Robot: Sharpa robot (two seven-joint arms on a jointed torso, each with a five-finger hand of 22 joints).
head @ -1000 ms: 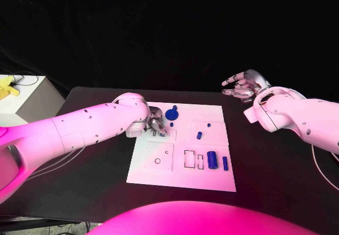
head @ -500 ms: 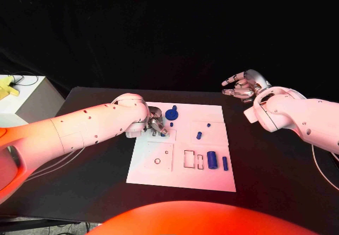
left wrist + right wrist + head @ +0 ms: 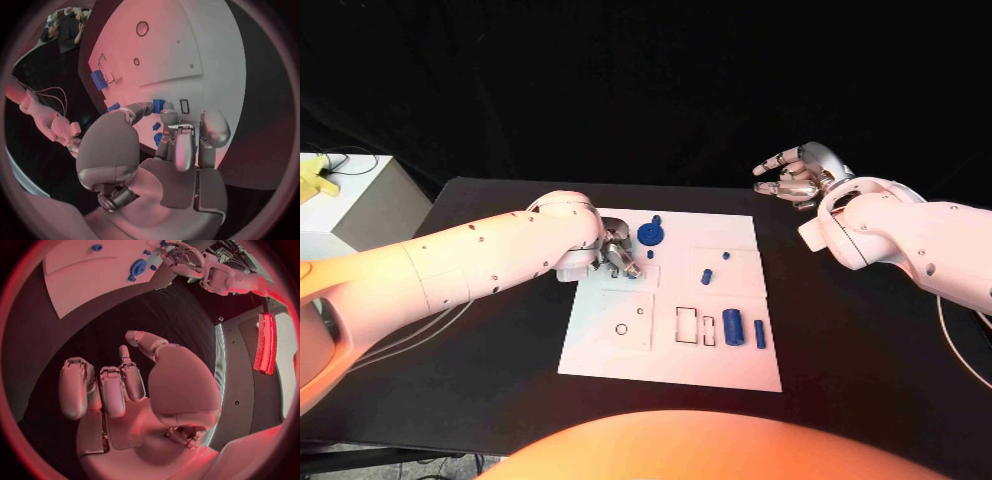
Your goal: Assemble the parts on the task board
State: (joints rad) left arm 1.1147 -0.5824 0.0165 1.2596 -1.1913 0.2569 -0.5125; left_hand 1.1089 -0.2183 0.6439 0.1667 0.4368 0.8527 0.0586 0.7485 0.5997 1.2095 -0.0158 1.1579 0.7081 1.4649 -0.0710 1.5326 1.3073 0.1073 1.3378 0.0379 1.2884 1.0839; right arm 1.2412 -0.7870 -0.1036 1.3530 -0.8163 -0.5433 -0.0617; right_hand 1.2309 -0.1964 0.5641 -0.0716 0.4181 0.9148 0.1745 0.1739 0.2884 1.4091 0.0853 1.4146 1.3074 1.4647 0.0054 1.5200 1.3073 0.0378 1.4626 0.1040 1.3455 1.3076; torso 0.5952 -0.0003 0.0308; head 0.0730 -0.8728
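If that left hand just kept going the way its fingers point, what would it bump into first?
Probably the white task board itself: the left hand hovers above it, fingers aimed almost straight down. Depth is unclear.

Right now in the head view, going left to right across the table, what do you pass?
Left hand at the white board's left edge → blue gear-like piece → small blue peg → thick blue cylinder → thin blue rod → right hand, raised off the board.

My left hand crowds the board's upper left corner, beside the blue gear. Small pegs dot the middle and lower right. My right hand hovers beyond the upper right, over bare table.
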